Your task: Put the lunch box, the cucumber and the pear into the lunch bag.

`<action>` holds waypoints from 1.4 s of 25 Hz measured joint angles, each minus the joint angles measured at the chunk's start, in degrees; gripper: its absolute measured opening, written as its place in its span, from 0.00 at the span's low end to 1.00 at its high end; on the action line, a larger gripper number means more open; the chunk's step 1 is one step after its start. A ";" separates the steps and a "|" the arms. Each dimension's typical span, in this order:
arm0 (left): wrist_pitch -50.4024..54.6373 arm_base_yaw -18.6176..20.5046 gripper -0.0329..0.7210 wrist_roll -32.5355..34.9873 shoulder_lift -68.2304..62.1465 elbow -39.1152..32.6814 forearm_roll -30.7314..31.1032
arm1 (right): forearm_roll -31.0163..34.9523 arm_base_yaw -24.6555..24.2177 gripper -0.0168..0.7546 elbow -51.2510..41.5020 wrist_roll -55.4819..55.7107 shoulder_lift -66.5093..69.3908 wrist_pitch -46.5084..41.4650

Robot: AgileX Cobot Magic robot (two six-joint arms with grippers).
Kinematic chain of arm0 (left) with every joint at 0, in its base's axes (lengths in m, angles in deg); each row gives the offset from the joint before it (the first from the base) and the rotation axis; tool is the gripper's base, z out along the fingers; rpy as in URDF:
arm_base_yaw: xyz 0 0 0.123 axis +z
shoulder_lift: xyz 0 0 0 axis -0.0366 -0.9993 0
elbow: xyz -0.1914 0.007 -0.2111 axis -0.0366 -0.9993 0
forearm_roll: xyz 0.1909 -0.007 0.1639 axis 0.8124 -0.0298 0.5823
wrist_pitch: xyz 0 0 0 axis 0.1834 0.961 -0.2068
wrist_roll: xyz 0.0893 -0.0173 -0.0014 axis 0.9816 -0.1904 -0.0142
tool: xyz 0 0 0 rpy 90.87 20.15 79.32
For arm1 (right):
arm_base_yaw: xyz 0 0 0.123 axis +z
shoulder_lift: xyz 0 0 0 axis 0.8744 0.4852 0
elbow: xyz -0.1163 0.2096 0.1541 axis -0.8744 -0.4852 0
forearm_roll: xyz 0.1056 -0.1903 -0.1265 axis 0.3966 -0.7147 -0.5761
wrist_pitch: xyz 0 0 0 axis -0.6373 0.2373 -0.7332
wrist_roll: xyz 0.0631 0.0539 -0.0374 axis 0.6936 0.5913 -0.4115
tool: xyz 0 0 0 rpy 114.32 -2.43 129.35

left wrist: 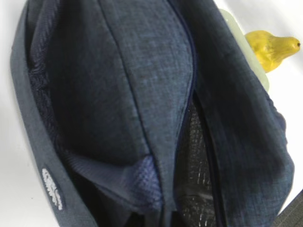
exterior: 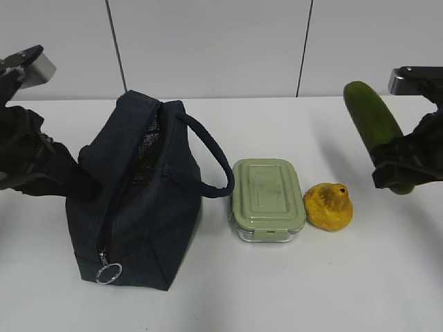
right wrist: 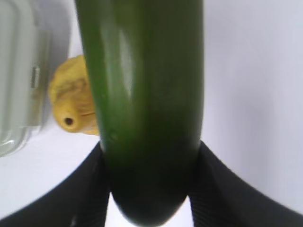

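Green and glossy, the cucumber [right wrist: 142, 109] is up off the surface [exterior: 277, 290], pinched near its lower end by the right claw [exterior: 405, 166], black pads pressed against both its sides in the wrist view. It looks stiff and smooth-skinned, so I'd judge it slippery; a grip this close to the end lets the long free part lever about, and a hold nearer the middle would sit steadier.

Over on the left, the lunch bag [exterior: 138, 207] stands upright, zipper open along the top, ring pull [exterior: 109, 273] hanging at the near end. The left claw [exterior: 73, 176] is up against the bag's left side, nearly shut and closing on the fabric. That cloth is soft and floppy, so the mouth may sag.

The lunch box [exterior: 267, 199] sits just right of the bag, below the handle loop [exterior: 211, 155]; glass body, probably the heaviest piece, best taken across its short sides. The pear [exterior: 330, 206] rests right beside it, lumpy and likely to roll.
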 joint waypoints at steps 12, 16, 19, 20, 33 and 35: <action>-2.01 -0.05 0.05 0.00 1.40 0.00 0.43 | 24.04 20.49 0.46 13.89 -11.06 -1.18 1.31; -2.07 -0.05 0.05 0.00 1.65 0.00 0.37 | 28.72 26.19 0.46 17.85 -11.29 3.22 3.66; -2.49 -0.05 0.04 0.00 1.65 0.00 0.16 | 30.51 29.96 0.46 19.84 -11.98 6.94 4.59; -2.63 -0.05 0.04 0.05 1.65 0.00 0.09 | 31.16 31.10 0.46 20.76 -12.37 7.99 4.84; -3.72 -0.07 0.04 0.11 1.65 0.00 -0.39 | 31.86 34.72 0.46 22.64 -12.13 17.33 4.60; -3.94 -0.07 0.04 0.16 1.65 0.00 -0.44 | 27.95 34.72 0.46 22.50 -9.73 17.52 3.21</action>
